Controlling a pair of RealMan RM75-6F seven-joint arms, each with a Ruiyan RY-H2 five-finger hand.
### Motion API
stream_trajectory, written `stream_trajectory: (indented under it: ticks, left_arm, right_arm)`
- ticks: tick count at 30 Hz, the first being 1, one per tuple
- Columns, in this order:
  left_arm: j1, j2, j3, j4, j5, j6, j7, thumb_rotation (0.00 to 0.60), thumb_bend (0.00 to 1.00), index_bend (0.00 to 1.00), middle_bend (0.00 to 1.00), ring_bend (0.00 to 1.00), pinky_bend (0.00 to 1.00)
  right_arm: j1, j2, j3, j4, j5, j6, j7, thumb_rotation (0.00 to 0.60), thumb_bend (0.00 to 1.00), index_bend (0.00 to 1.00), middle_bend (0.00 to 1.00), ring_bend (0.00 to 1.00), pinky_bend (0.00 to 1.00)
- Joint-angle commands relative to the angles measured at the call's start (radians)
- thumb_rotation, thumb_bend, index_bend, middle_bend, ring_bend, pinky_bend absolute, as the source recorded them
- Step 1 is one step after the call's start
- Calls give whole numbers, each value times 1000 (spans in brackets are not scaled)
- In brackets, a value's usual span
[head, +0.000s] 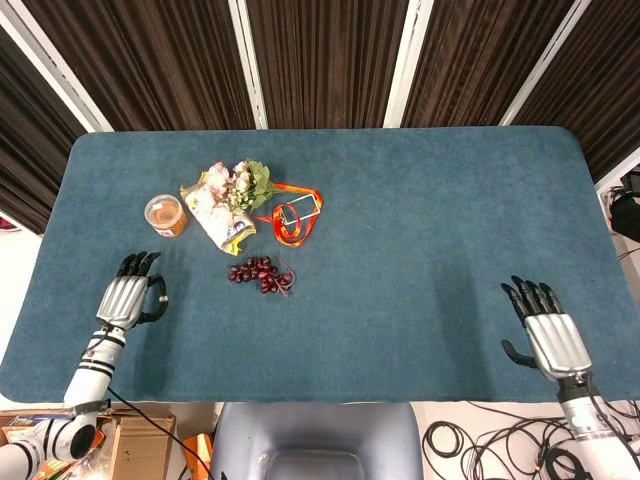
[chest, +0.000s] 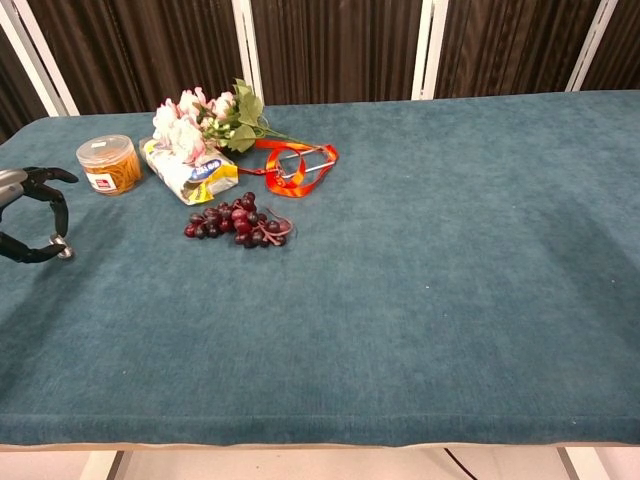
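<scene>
My left hand (head: 128, 296) hovers over the table's front left, fingers apart and empty; the chest view catches it at the left edge (chest: 28, 212). It is nearest the small orange-filled tub (head: 166, 215) (chest: 110, 163). My right hand (head: 545, 333) is spread flat and empty near the front right edge; the chest view does not show it. A bunch of dark red grapes (head: 260, 272) (chest: 234, 223) lies right of the left hand.
A bouquet of pink flowers (head: 238, 183) (chest: 206, 115), a white and yellow packet (head: 217, 218) (chest: 190, 169) and an orange lanyard with a badge (head: 295, 213) (chest: 297, 166) lie at the back left. The teal cloth table (head: 420, 230) spans both views.
</scene>
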Motion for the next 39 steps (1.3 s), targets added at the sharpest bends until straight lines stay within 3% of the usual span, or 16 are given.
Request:
stream_trajectory:
  ticks: [1, 23, 32, 39]
  left_arm:
    - [-3, 3, -1, 7, -4, -21, -16, 600, 336, 605, 96, 5, 4]
    - [-25, 7, -6, 76, -26, -112, -93, 600, 334, 584, 98, 7, 2]
    - [-34, 5, -12, 91, -26, -127, -118, 600, 336, 383, 98, 7, 3]
    - [-27, 14, -5, 79, 10, -90, -145, 600, 334, 311, 98, 16, 4]
  right_arm:
    - [-1, 0, 0, 0, 0, 2, -1, 600, 245, 0, 0, 0, 0]
    - [-4, -4, 5, -2, 10, -3, -16, 600, 245, 0, 0, 0, 0]
    - [-10, 1, 7, -5, 11, 4, -12, 600, 245, 0, 0, 0, 0]
    - [-11, 3, 8, -9, 12, 5, -14, 600, 245, 0, 0, 0, 0]
